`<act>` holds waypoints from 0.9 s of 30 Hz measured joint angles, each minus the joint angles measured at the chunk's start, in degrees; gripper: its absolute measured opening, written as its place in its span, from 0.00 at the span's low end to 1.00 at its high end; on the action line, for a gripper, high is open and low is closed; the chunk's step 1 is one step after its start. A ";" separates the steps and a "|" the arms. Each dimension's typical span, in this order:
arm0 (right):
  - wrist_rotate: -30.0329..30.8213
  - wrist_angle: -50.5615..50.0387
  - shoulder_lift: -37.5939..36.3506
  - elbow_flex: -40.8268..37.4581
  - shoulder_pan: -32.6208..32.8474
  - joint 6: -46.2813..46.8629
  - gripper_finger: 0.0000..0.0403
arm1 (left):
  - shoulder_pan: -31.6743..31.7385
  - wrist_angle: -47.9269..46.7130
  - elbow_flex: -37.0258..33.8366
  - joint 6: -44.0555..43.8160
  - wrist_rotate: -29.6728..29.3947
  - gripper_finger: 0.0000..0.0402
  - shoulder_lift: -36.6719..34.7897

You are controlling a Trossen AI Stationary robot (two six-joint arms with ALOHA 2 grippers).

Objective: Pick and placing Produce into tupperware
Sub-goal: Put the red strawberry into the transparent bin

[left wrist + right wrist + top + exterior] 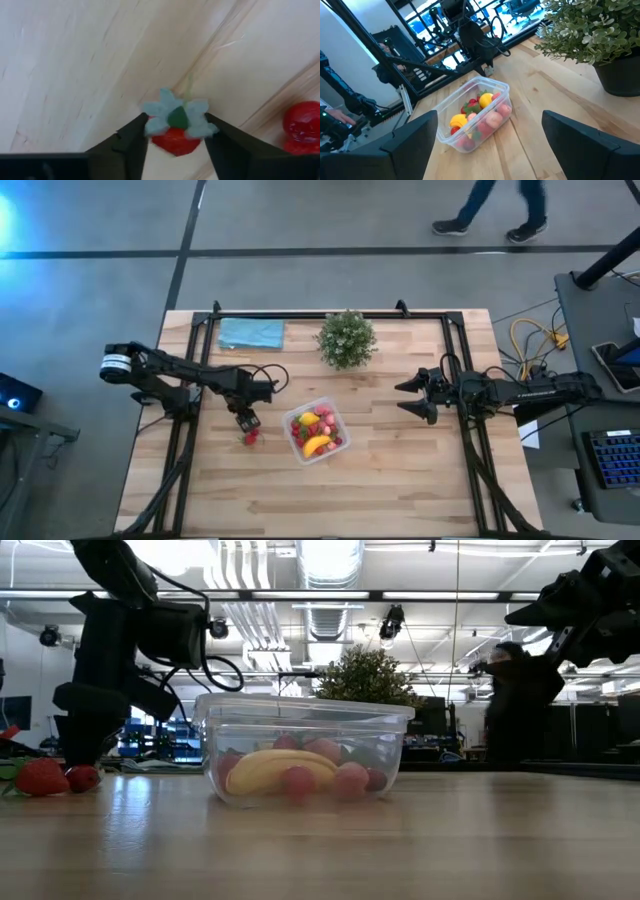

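Left gripper (172, 145): it was down at the bench (400, 490), just left of the tupperware (316, 432), with its jaws partly closed around a red strawberry (175, 140). In the left wrist view the two dark fingers (125, 147) stood on either side of the berry's pale leafy cap, at or very near its sides; whether they had a firm pinch yet could not be told.
Why there: judged from the task, the berry lay loose on the wood outside the container, so the arm had come low and straddled it in order to lift it.
Other loose produce: two more red berries (302, 127) lay near the first, also on bare wood, apart from the jaws.
Right gripper (412, 397): it waited above the bench to the right of the tupperware, jaws spread wide and holding nothing, facing the container as its wrist view showed.
Tupperware contents: the clear tub sat near the middle of the bench and held a banana (317, 444), a small lemon (486, 99), and several red and pink berries, loosely piled well below the rim.
Room left: by my reckoning there was space for the three loose berries.
Bystanders: a potted plant (346, 338) and a teal cloth (250, 333) sat at the far side of the bench, clear of the work.
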 joint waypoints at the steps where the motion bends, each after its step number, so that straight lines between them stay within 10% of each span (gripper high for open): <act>1: 0.00 0.01 0.00 0.02 -0.02 0.00 0.87 | 0.00 -0.02 0.00 0.03 -0.03 0.40 0.00; 27: 0.00 0.02 0.00 0.00 0.00 0.00 0.87 | -0.01 0.57 17.69 4.62 -1.36 0.30 -0.55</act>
